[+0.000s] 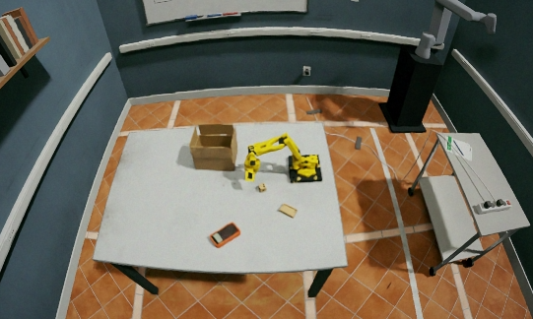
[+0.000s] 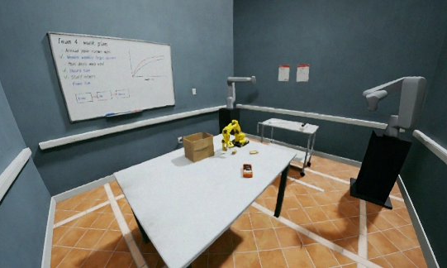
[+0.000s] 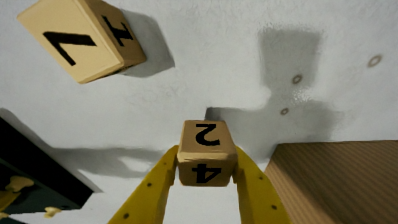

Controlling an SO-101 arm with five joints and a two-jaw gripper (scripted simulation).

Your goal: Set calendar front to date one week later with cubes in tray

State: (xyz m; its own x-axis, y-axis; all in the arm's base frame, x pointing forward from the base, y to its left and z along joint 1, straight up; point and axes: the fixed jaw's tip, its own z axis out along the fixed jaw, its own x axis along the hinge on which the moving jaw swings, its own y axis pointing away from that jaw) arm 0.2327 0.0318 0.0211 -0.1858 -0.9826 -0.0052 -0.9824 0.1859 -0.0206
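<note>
My gripper (image 1: 249, 176) (image 2: 225, 149) (image 3: 206, 159) is shut on a wooden cube (image 3: 207, 142) and holds it above the table. In the wrist view the held cube shows a 2 on its upper face and a 4 on the face below; both look upside down there. The other cube (image 1: 262, 188) (image 2: 234, 152) (image 3: 70, 42) sits on the table near the gripper. It shows a 7 and a 1 in the wrist view, both turned. The tray (image 1: 288, 211) (image 2: 254, 152) lies on the table apart from both cubes, with no cube in it. The month's name is too small to read.
An open cardboard box (image 1: 214, 159) (image 2: 200, 150) (image 3: 340, 175) stands close beside the gripper, on the side away from the robot base (image 1: 304, 174). An orange-and-black meter (image 1: 225, 234) (image 2: 247, 170) lies on the table farther off.
</note>
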